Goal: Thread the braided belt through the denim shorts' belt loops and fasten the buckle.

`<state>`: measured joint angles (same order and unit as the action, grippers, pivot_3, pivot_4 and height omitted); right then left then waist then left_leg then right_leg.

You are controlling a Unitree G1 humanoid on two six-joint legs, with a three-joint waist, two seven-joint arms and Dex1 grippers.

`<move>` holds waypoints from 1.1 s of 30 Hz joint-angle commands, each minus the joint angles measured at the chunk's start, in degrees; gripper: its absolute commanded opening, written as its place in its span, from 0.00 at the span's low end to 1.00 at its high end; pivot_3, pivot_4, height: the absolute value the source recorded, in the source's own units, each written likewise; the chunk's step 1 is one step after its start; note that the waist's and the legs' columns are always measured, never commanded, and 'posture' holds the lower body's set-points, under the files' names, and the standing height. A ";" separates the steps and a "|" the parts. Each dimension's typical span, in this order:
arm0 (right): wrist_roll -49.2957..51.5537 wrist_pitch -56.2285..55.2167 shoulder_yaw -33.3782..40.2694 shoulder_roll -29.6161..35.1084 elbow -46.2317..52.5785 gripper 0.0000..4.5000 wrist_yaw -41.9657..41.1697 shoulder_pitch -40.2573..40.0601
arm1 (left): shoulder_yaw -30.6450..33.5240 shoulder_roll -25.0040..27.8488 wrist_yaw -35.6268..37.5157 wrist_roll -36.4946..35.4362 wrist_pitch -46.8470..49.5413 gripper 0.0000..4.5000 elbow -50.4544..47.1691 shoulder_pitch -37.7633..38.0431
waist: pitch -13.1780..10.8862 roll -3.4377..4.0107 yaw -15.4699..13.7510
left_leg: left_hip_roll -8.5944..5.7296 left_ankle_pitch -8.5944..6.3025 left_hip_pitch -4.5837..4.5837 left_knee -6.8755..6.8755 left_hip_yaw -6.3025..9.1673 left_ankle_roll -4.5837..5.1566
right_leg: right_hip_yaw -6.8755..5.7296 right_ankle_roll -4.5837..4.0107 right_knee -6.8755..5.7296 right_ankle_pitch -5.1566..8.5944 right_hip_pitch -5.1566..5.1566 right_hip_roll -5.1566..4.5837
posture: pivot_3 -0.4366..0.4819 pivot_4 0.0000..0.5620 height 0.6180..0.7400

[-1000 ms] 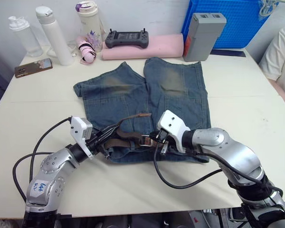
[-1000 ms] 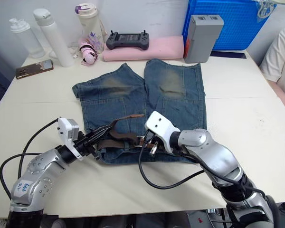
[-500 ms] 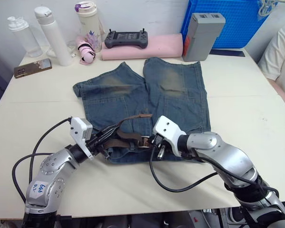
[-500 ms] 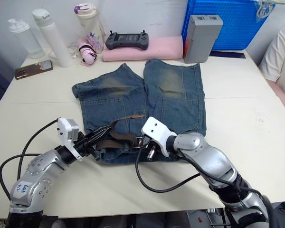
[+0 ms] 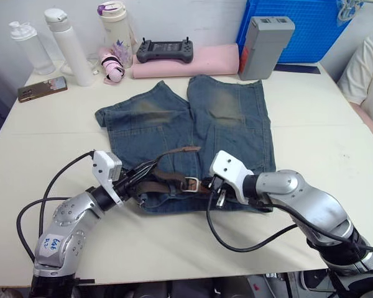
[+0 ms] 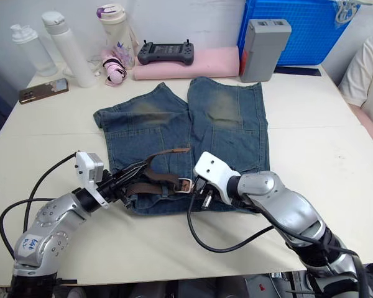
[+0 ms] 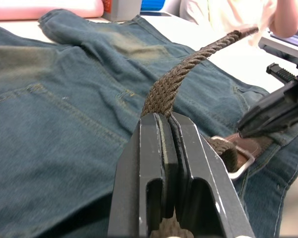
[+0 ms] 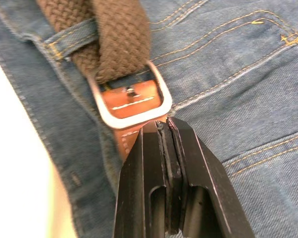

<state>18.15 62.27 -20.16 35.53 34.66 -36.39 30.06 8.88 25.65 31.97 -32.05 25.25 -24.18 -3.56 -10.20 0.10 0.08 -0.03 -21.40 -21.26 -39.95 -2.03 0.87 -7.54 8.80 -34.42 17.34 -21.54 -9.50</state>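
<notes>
The long dark brown braided belt [image 5: 165,181] lay left to right along the near waistband of the faded blue-grey denim shorts [image 5: 193,124], its small silver rectangular buckle [image 5: 191,184] just left of the right gripper [image 5: 215,186]. Those jaws were pressed together on nothing, just beside the tan leather tab and the buckle frame. The left gripper [image 5: 137,182], at the waistband's left end, had its jaws clamped on the woven strap, which arched up to the flat tip [image 5: 189,149] lying farther back. A denim belt loop [image 8: 72,37] crossed the strap beside the buckle. The right arm seemed nearer for fastening. The cream bench [image 5: 50,130] lay bare around the shorts; bottles stood far left.
</notes>
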 commanded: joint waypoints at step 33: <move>0.33 -2.07 0.23 -0.21 -1.56 0.00 -0.34 2.28 | -0.27 -0.04 -0.70 -0.24 -0.73 0.00 -2.42 -0.04 | 0.00 0.00 -0.04 | -0.01 0.00 -0.01 -0.02 0.01 0.00 | 0.00 0.00 0.00 0.00 0.01 0.00 | 0.48 0.27 0.79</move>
<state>18.19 60.91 -21.80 34.98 31.42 -36.31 31.86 8.35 25.55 31.15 -32.06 25.26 -24.31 -3.66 -10.20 0.10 0.04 -0.04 -21.40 -21.27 -39.97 -2.03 0.88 -7.54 8.81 -34.42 17.34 -21.53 -9.50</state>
